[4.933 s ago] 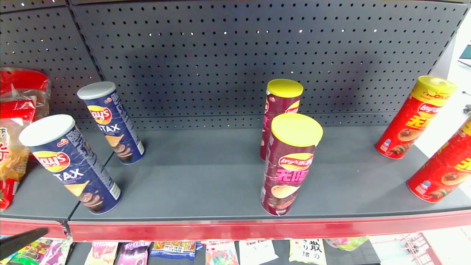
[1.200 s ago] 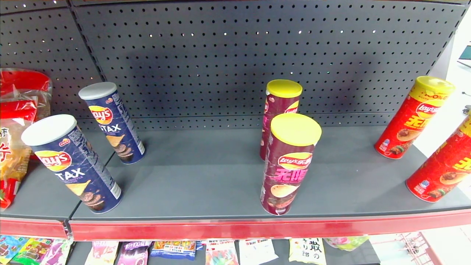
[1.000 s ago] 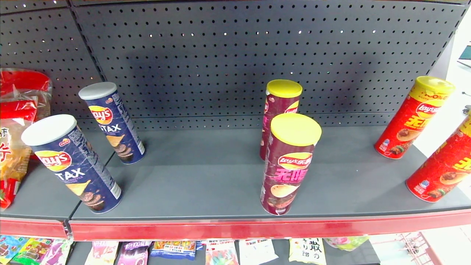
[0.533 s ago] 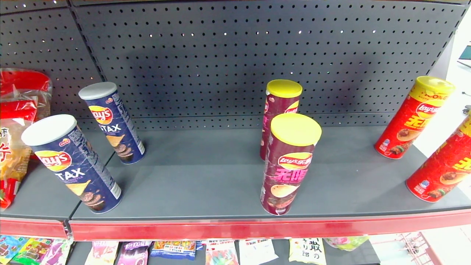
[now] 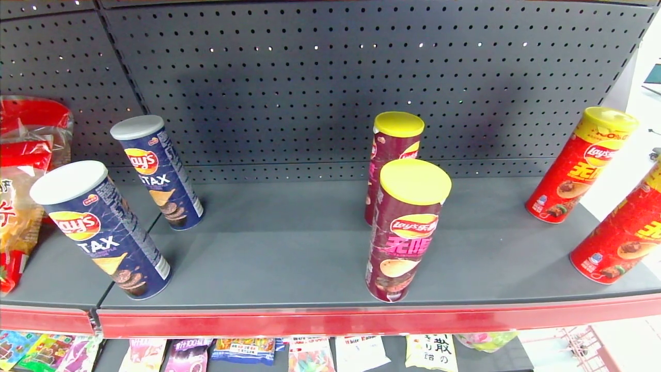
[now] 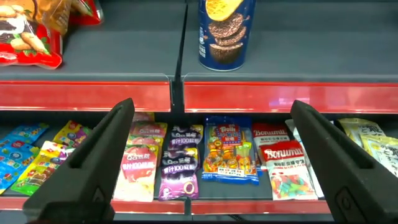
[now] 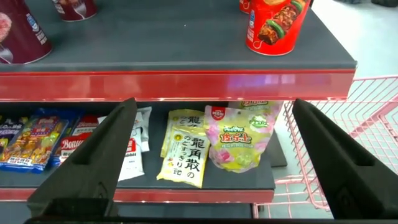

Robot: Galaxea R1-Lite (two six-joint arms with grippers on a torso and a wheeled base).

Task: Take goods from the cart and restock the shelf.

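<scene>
On the grey shelf (image 5: 289,258) stand two blue chip cans (image 5: 100,230) (image 5: 157,173) at the left. Two maroon cans with yellow lids (image 5: 405,232) (image 5: 392,155) stand in the middle. Two red cans (image 5: 581,165) (image 5: 622,237) are at the right. My left gripper (image 6: 212,106) is open with nothing in it, in front of the shelf's red lip below the front blue can (image 6: 227,34). My right gripper (image 7: 214,102) is also open and holds nothing, facing the lip below a red can (image 7: 273,25) and a maroon can (image 7: 22,34).
A pink wire cart (image 7: 373,143) stands at the right beside the shelf unit, also seen in the head view's lower right corner (image 5: 578,343). Snack bags (image 6: 230,149) fill the lower shelf. Red snack bags (image 5: 20,170) sit at the far left. Perforated back panel (image 5: 310,77) behind.
A dark gripper finger that showed at the head view's lower left 4.9 s ago has left that view. Nothing has moved on the shelf over the last second.
</scene>
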